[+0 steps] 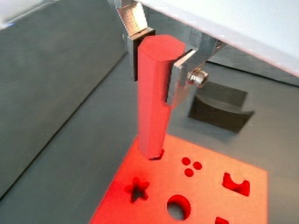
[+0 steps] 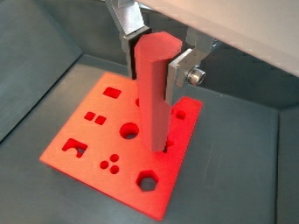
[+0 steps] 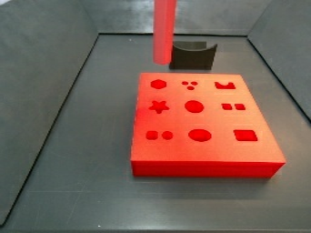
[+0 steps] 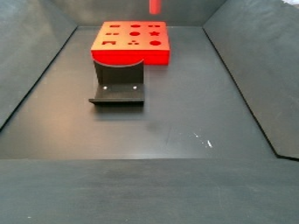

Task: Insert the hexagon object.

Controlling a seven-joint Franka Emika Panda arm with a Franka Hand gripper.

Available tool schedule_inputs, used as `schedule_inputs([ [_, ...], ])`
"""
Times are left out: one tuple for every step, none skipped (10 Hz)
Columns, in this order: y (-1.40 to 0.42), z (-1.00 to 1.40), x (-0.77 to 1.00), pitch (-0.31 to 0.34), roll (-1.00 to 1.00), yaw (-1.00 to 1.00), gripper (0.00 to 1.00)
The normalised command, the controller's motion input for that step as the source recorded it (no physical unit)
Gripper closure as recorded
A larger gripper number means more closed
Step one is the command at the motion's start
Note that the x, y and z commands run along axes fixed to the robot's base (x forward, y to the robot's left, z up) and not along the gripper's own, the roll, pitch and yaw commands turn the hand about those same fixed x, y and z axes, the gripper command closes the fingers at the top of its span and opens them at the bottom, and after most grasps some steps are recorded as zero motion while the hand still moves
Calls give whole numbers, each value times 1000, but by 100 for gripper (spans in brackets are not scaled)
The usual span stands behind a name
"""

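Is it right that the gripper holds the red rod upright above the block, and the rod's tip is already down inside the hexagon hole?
Not quite. The gripper does hold the rod upright above the block, but a side view shows the hexagon hole empty.

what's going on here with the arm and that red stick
The Panda arm's gripper is shut on the hexagon object, a long red-pink rod held upright between its silver fingers. The rod hangs above the red block with its shaped holes, its lower end over the block's edge and not in any hole in a wrist view. The hexagonal hole is still empty. The dark grey U-shaped holder sits on the floor beside the block.
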Motion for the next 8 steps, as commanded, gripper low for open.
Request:
schedule_inputs([
  [506,-397,129,0,0,-546,100],
  [526,-391,126,0,3,-517,100],
  [540,-329,83,0,0,-466,100],
  [-154,-446,-57,-171,154,0,100],
  [-189,-329,-34,-181,44,74,100],
  [-154,-329,0,-177,0,57,100],
  [0,-237,83,-107,20,0,100],
  [60,-194,83,-66,14,0,100],
])
